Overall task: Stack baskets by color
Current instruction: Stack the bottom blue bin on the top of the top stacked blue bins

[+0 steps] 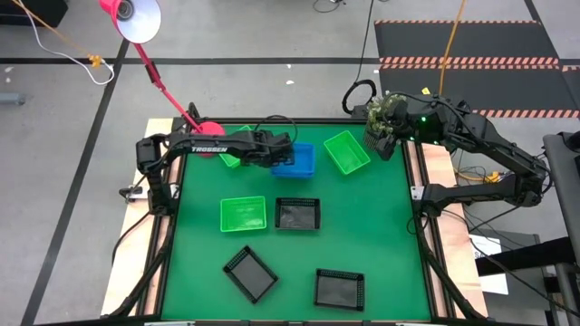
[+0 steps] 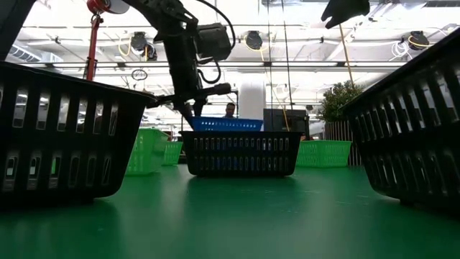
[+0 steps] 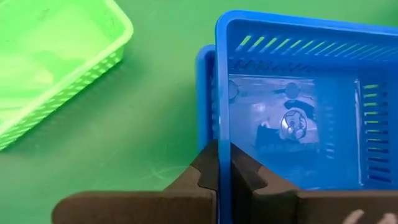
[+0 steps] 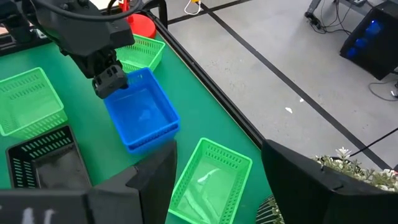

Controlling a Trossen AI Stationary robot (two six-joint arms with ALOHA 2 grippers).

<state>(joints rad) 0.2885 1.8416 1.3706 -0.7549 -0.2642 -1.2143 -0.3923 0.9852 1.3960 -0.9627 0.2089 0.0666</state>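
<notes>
left gripper [image 3: 219, 163] jaws clamp the top blue plastic basket's [image 1: 296, 159] rim; right gripper [image 4: 214, 165] jaws gape over the green worktop [image 1: 381, 235].

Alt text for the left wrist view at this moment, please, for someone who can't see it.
The left gripper is shut on the rim of a blue basket, which sits nested in another blue basket whose edge shows beside it. A bright green basket lies apart from them on the green table mat.

blue plastic baskets [image 1: 299, 160] sit nested at the back of the surface [image 1: 381, 235], between two green plastic baskets [image 1: 347, 151]; a third green one [image 1: 243, 214] lies beside a black mesh basket [image 1: 297, 214].
</notes>
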